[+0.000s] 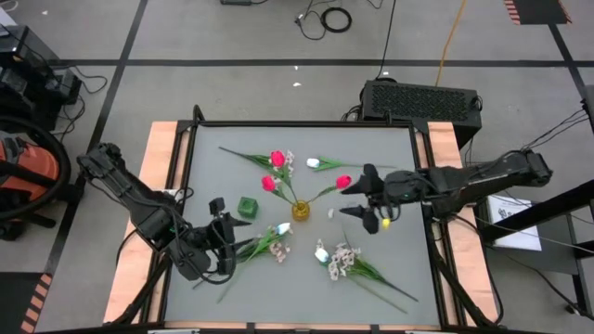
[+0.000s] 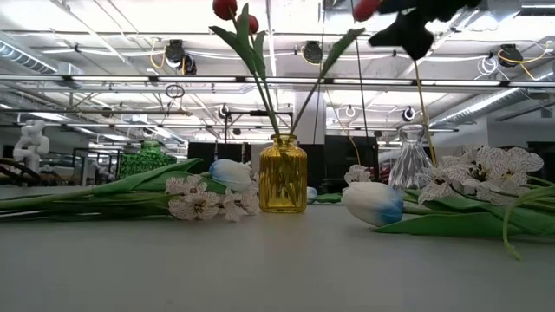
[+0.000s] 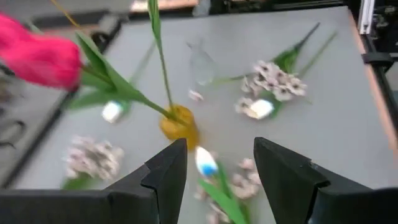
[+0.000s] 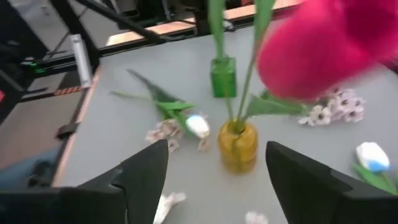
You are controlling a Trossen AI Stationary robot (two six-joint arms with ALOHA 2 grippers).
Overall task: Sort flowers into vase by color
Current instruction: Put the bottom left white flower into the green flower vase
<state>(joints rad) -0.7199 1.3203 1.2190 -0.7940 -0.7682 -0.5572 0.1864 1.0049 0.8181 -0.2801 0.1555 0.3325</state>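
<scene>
Spanning the middle of the high view, the grey tabletop (image 1: 390,148) is seen with flowers scattered on it. Three pink-red tulips (image 1: 277,160) are stood in the yellow vase (image 1: 301,211) at centre. White tulips (image 1: 314,163) and whitish blossom sprays (image 1: 345,260) are laid flat around it. A green vase (image 1: 247,207) and a clear vase (image 2: 411,159) are standing empty. The right pincer (image 1: 365,199) is open beside the yellow vase, gripping nothing. The left pincer (image 1: 223,243) is open to the left of the yellow vase.
</scene>
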